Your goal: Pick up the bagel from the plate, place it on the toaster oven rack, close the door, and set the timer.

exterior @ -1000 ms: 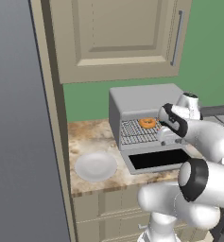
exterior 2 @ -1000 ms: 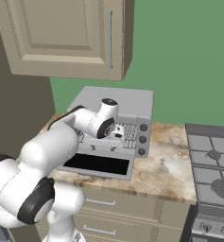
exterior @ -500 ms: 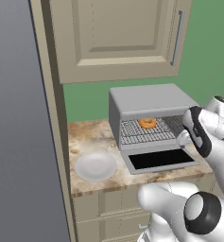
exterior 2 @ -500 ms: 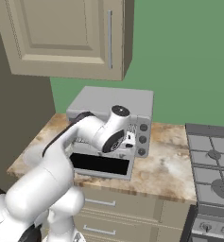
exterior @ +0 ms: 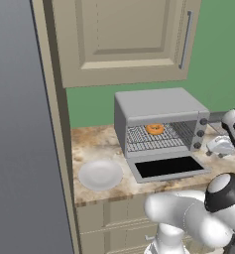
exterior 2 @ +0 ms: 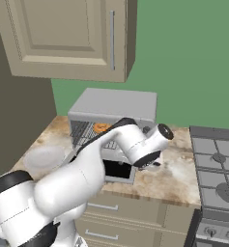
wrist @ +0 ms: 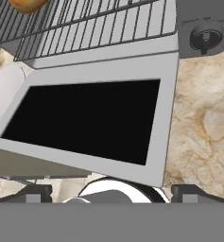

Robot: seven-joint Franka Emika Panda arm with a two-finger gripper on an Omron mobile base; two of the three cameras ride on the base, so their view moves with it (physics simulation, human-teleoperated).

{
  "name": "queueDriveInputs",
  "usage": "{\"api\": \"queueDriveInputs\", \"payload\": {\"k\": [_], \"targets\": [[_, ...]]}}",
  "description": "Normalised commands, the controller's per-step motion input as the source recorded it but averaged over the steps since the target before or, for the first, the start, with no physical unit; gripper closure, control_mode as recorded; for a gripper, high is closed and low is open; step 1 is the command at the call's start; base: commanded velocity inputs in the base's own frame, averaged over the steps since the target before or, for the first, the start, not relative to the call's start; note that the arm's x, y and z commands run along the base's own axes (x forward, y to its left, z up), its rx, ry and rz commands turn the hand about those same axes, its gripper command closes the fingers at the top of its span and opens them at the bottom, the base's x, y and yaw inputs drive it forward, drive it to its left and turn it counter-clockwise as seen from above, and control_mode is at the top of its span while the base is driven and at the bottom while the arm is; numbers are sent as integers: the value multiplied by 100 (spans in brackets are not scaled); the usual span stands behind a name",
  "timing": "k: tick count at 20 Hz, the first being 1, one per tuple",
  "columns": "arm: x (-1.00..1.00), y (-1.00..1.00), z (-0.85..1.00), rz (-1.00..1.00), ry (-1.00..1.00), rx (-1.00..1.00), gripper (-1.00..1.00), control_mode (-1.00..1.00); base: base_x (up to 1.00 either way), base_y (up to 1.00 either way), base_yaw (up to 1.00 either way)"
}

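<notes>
Plate (exterior: 100, 174) sits bare on the marbled counter (exterior: 94, 144) at left, just beside the toaster oven (exterior: 161, 121). Inside the oven, the bagel (exterior: 154, 129) rests on the toaster oven rack (exterior: 158, 137), toward the back. Below it, the door (exterior: 168, 167) lies folded down flat, dark glass facing up. At right, past the oven's control knobs (exterior: 201, 133), the gripper (exterior: 220, 147) hangs low over the counter; from the hand camera its fingertips (wrist: 38, 193) stand wide apart with nothing between them, just off the door's near edge.
</notes>
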Motion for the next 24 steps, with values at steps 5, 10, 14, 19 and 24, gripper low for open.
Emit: {"api": "queueDriveInputs", "payload": {"k": [5, 10, 14, 19, 24], "targets": [[0, -19, -30, 0, 10, 25, -100, -100, 0, 0, 0], [0, 0, -40, 0, 15, 21, -100, -100, 0, 0, 0], [0, 0, -34, 0, 15, 18, -100, -100, 0, 0, 0], [0, 0, -20, -2, 11, 12, -100, -100, 0, 0, 0], [0, 0, -13, -3, 8, 8, -100, -100, 0, 0, 0]]}}
